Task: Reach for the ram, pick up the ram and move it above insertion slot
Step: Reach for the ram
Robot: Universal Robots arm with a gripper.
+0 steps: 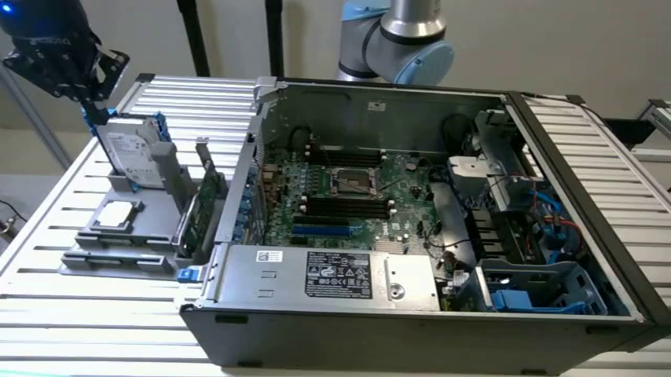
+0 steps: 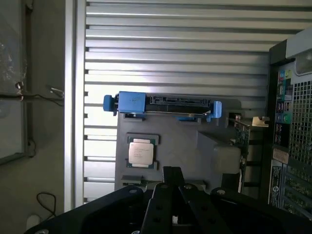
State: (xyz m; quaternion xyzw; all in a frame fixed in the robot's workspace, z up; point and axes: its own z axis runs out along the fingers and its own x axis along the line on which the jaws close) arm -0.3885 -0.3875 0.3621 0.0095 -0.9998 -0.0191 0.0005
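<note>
High above gray holder (image 2: 190,131), gripper (image 2: 171,173) hovers w/ fingers together, nothing held. Ram (image 2: 136,184) seems the thin strip on edge just beside CPU (image 2: 143,151). Hard drive (image 2: 165,102) at CPU's opposite side; exp. card (image 2: 242,134) upright betw. CPU and PC case (image 2: 292,146).

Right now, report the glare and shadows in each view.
Exterior view: light is brightest on the left of the slatted table; the open computer case is shaded inside along its walls; a blue glow sits atop the tool. Wrist view: glare washes out the table slats beside the hard drive; the tool is a dark shape in front; the processor lid catches light.
</note>
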